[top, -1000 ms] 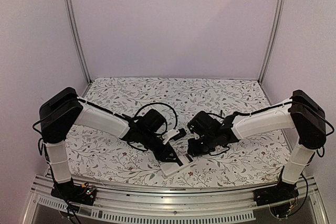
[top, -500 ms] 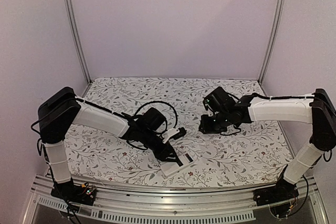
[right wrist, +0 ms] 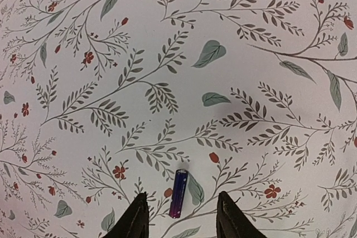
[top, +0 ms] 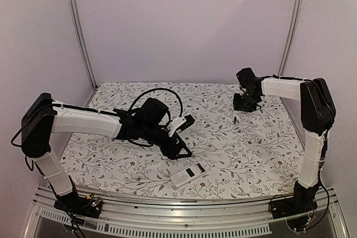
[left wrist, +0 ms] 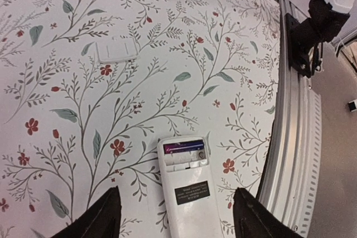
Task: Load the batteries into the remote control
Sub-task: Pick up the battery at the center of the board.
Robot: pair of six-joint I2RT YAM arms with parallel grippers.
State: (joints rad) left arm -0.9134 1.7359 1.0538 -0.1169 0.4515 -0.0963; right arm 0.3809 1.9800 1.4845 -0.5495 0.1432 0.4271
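The remote control lies back-up near the table's front edge. Its battery bay is uncovered, and one purple battery sits in the bay's far slot. My left gripper hangs open above and behind the remote, with its fingertips wide on either side and touching nothing. At the back right, my right gripper is open over the cloth. A second battery, dark blue-purple, lies loose on the cloth between that gripper's fingertips, ungripped. From above this battery is a small dark sliver.
A small white battery cover lies flat on the floral cloth beyond the remote. The aluminium rail runs along the table's front edge, with the right arm's base on it. Upright frame posts stand at the back corners.
My left gripper has let go of the remote, opened and drawn back and up. The right arm has swung from the centre to the back right and opened over the loose battery.
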